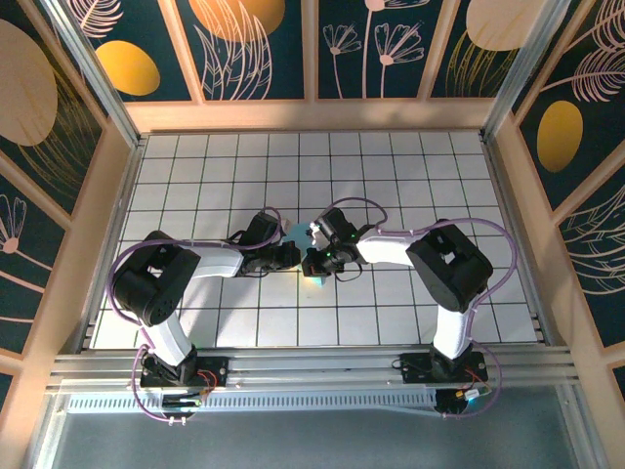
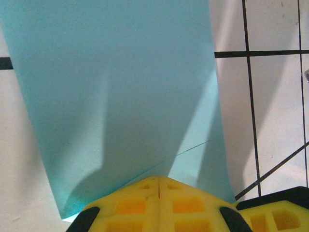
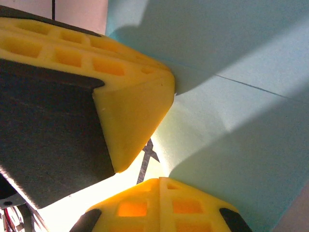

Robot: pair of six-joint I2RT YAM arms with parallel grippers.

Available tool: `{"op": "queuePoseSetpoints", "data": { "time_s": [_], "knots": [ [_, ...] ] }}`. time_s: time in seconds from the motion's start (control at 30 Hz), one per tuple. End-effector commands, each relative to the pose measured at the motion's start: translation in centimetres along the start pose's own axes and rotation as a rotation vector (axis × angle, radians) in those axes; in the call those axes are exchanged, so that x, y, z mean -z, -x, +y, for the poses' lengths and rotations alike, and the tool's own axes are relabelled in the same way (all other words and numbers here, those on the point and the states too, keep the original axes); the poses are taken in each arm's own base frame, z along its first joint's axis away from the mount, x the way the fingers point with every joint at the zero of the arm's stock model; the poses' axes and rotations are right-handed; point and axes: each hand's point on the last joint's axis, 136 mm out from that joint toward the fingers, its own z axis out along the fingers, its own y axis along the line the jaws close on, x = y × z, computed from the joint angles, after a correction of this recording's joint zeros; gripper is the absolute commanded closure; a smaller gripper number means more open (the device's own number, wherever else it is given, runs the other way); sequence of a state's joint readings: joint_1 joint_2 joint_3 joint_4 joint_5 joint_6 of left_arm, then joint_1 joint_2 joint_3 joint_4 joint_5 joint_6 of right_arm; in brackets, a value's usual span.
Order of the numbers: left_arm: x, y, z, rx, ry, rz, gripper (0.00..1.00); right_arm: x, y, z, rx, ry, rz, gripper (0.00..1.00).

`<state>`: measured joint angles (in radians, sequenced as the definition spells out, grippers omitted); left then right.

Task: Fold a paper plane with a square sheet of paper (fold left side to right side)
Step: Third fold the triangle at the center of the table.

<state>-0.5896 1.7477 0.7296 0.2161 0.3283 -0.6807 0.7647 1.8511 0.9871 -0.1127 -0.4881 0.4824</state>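
Your paper (image 1: pixel 295 234) lies flat on the table (image 1: pixel 410 176), about at its middle. From above you see slivers of light blue between the two wrists, because both arms reach in over it. In the left wrist view the sheet spreads away from the fingertips as one smooth blue field. A thin crease (image 2: pixel 193 146) runs slantwise across it close to the tips, and its near corner lies just left of them.

Your left gripper (image 2: pixel 158 193) is on the paper's near edge with its jaws fully closed, the yellow pads meeting along a single seam. The tips sit against the sheet, but you cannot tell whether any paper is caught between them or they only press on it.

Your right gripper (image 3: pixel 159 198) is at the paper's edge too, jaws likewise closed tight, pad against pad. Its tips touch the sheet's border. Whether it has hold of the paper cannot be told either.

In the right wrist view the left gripper's yellow finger (image 3: pixel 130 96) comes in from the left and its tip touches the paper just beside the right gripper. Black grid lines (image 2: pixel 248 96) of the table show to the right of the paper.
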Motion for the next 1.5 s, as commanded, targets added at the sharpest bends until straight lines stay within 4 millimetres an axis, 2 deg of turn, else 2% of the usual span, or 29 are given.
{"op": "queuePoseSetpoints", "data": {
  "time_s": [0.0, 0.2, 0.6, 1.13, 1.47],
  "knots": [
    [-0.1, -1.9, 3.5, 0.019, 0.139, 0.043, 1.00, -0.4, -0.4, -0.9, -0.044, -0.027, 0.034, 1.00],
    [-0.2, -2.1, 4.0, 0.018, 0.158, 0.045, 1.00, -0.6, -2.6, -2.4, -0.081, -0.065, 0.098, 1.00],
    [-0.3, -2.1, 4.4, 0.018, 0.178, 0.046, 1.00, 0.1, -5.6, -3.6, -0.121, -0.082, 0.145, 1.00],
    [-0.4, -2.0, 4.4, 0.013, 0.180, 0.049, 1.00, 1.4, -8.0, -4.5, -0.153, -0.103, 0.165, 1.00],
    [-0.5, -1.8, 4.0, 0.012, 0.166, 0.048, 1.00, 2.7, -8.5, -4.9, -0.159, -0.123, 0.163, 1.00]
  ]
}}
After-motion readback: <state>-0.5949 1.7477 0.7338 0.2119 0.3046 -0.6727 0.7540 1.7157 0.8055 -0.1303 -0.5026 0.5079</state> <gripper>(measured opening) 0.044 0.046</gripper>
